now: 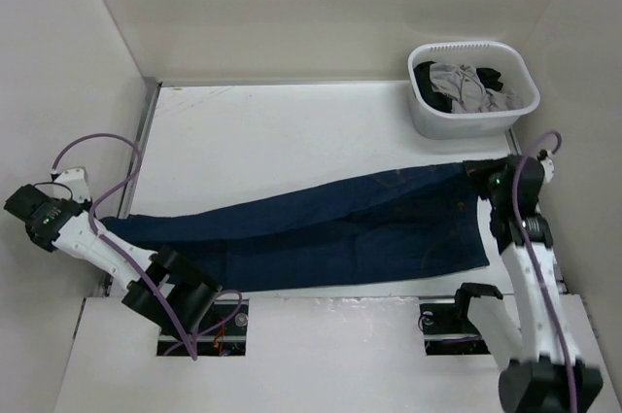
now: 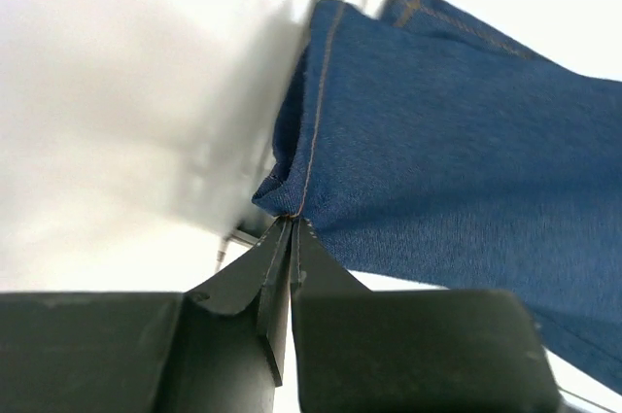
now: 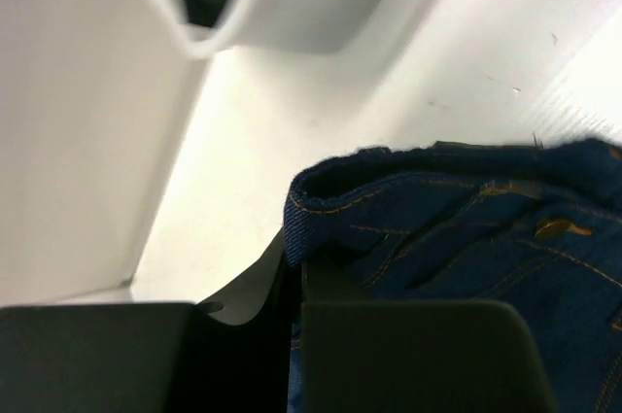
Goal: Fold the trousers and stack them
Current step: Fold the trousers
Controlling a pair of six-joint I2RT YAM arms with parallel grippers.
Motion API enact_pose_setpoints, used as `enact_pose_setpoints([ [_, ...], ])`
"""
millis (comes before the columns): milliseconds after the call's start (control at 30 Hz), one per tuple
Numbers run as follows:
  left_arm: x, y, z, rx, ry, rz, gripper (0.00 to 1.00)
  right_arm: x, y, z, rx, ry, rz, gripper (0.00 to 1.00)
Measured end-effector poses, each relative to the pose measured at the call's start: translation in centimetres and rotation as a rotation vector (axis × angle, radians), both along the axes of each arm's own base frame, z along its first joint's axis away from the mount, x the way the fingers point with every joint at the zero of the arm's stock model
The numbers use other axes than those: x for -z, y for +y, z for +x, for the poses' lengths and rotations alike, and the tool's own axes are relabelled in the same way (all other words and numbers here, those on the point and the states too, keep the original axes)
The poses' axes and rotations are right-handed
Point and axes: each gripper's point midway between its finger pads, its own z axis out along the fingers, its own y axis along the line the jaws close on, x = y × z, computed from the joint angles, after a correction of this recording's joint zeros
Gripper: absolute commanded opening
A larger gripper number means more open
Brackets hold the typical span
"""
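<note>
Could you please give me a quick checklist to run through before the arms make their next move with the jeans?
1. Grip of left claw on trousers at the leg hem: ok, shut on it.
2. Grip of right claw on waistband: ok, shut on it.
3. trousers stretched out along the table: ok.
4. basket apart from trousers: ok.
5. Both legs caught in left claw: cannot tell.

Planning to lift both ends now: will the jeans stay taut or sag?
Probably floppy: the trousers lie limp and long, so the middle would likely sag. The denim looks thick, so probably heavyish. The left gripper pinches only a hem corner, which might slip.
</note>
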Motion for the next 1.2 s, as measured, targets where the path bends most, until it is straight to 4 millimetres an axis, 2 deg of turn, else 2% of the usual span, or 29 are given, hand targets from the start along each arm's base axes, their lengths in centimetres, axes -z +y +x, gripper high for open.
enact_pose_setpoints([
  [67,-0.3,0.4,-0.1,-0.008,-0.007,0.014,0.0,-1.6,0.3,-2.5,-0.007,-0.083,-0.022,0.01],
  [133,-0.3,0.7,-0.5,-0.018,-0.001,0.017,0.0,-0.5,0.2,-5.4,0.016,-0.102,-0.015,0.04],
  [167,-0.1,0.8,-0.8,-0.02,0.006,0.021,0.0,1.0,0.1,-6.6,0.035,-0.081,0.0,0.07],
  [233,0.8,0.9,-1.7,-0.021,0.038,0.021,0.0,5.6,-0.2,-9.0,0.091,0.026,0.056,0.06],
  [300,2.4,0.7,-3.1,-0.017,0.088,0.009,0.0,9.8,0.1,-11.2,0.136,0.182,0.117,0.02],
  [367,3.9,0.4,-4.5,-0.016,0.137,-0.006,0.01,11.9,0.3,-13.0,0.182,0.312,0.154,0.0],
  [400,4.6,0.3,-5.2,-0.018,0.156,-0.013,0.01,12.3,0.1,-13.8,0.212,0.364,0.156,0.0],
  [467,5.2,0.4,-6.4,-0.026,0.18,-0.018,0.01,11.6,-0.3,-15.1,0.262,0.404,0.147,0.0],
  [633,5.0,1.3,-7.6,-0.042,0.193,0.008,0.01,6.1,-1.4,-16.7,0.338,0.319,0.132,0.0],
  [700,4.6,1.6,-7.7,-0.042,0.188,0.02,0.01,4.9,-1.6,-17.3,0.353,0.305,0.132,0.0],
  [833,3.0,2.6,-7.2,-0.031,0.171,0.065,0.02,4.1,-1.6,-18.6,0.361,0.336,0.125,0.0],
  [933,3.1,2.7,-7.1,-0.01,0.177,0.078,0.03,4.4,-1.4,-19.2,0.351,0.359,0.123,0.04],
  [1000,3.8,2.4,-6.7,0.013,0.183,0.074,0.05,4.8,-1.0,-19.6,0.337,0.358,0.129,0.25],
  [1067,5.0,1.7,-6.3,0.042,0.195,0.057,0.09,5.2,-0.8,-20.1,0.33,0.366,0.133,0.63],
  [1100,5.6,1.2,-6.2,0.054,0.202,0.047,0.13,5.3,-0.7,-20.2,0.32,0.377,0.127,0.85],
  [1133,6.2,0.8,-6.1,0.068,0.211,0.036,0.17,5.5,-0.5,-20.2,0.304,0.396,0.123,1.0],
  [1200,6.9,0.3,-6.0,0.088,0.225,0.024,0.27,5.7,-0.1,-20.1,0.265,0.444,0.112,1.0],
])
